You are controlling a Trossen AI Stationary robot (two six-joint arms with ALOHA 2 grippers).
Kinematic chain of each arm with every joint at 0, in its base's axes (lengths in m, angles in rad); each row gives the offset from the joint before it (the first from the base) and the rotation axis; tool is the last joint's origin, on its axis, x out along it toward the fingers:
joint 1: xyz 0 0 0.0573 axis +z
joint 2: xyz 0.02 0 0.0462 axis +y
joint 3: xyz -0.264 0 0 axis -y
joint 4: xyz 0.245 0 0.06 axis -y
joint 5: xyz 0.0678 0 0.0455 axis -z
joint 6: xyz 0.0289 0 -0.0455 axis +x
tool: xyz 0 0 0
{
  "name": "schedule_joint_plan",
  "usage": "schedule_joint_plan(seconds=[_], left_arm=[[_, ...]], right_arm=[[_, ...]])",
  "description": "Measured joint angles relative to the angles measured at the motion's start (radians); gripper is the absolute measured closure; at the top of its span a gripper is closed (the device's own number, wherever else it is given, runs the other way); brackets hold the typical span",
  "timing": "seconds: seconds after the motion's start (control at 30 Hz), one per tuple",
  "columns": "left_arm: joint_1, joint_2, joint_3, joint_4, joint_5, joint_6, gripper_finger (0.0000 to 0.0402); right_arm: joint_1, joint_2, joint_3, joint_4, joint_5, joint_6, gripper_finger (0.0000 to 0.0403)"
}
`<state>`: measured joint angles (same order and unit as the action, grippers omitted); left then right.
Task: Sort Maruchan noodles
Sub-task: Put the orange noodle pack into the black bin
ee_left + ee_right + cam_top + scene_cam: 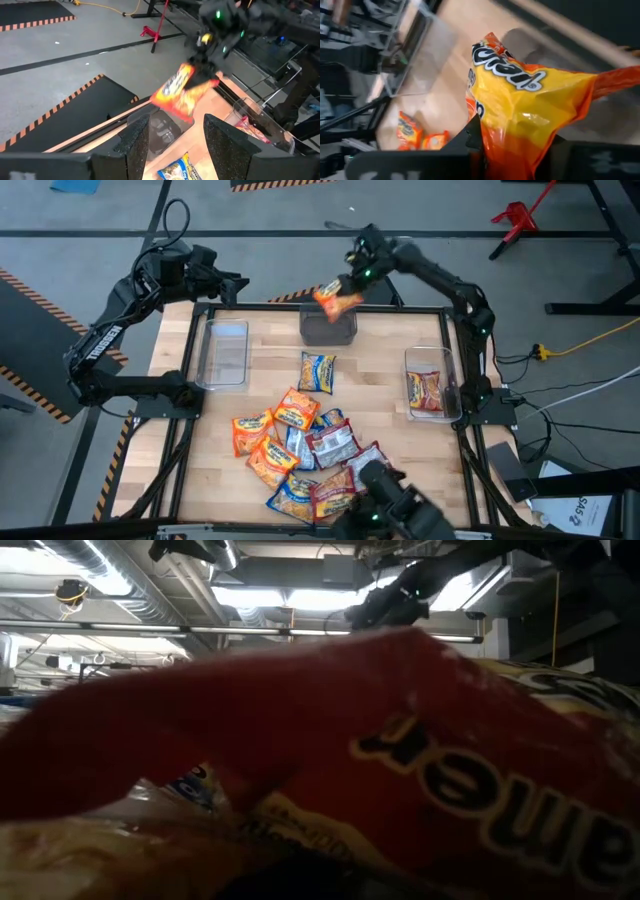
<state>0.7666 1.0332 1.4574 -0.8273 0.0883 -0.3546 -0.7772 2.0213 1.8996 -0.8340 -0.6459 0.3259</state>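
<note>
Right gripper (345,285): clenched on an orange glossy plastic noodle packet (335,298), held above the dark clear plastic bin (328,327) at the table's far middle. Left gripper (238,280): released, fingers apart, waiting far left. Remaining noodle packets (300,455): heaped near centre.

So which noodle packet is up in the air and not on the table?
The orange packet, pinched by the right tool above the middle clear bin. All the other packets lie on the table or in the right bin.
</note>
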Motion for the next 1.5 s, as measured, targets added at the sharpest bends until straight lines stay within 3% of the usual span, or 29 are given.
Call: schedule_joint_plan(seconds=[0.27, 0.33, 0.43, 0.67, 0.9, 1.13, 1.5], left_arm=[[0.000, 0.000, 0.000, -0.003, 0.000, 0.000, 0.0223], [0.000, 0.000, 0.000, -0.003, 0.000, -0.001, 0.0223], [0.000, 0.000, 0.000, -0.003, 0.000, -0.001, 0.0223], [0.000, 0.000, 0.000, -0.003, 0.004, -0.001, 0.0223], [0.000, 0.000, 0.000, -0.003, 0.005, -0.001, 0.0223], [0.000, 0.000, 0.000, -0.003, 0.006, 0.000, 0.0223], [0.000, 0.001, 0.000, -0.003, 0.006, 0.018, 0.0223]], right_arm=[[0.075, -0.116, -0.526, 0.718, 0.069, 0.415, 0.0350], [0.086, -0.119, -0.604, 0.916, 0.103, 0.519, 0.0355], [0.106, -0.119, -0.675, 1.065, 0.180, 0.599, 0.0361], [0.154, -0.118, -0.689, 1.046, 0.301, 0.586, 0.0343], [0.163, -0.118, -0.689, 1.038, 0.386, 0.562, 0.0361], [0.163, -0.118, -0.689, 1.022, 0.400, 0.560, 0.0346], [0.162, -0.107, -0.688, 1.010, 0.414, 0.556, 0.0355]])
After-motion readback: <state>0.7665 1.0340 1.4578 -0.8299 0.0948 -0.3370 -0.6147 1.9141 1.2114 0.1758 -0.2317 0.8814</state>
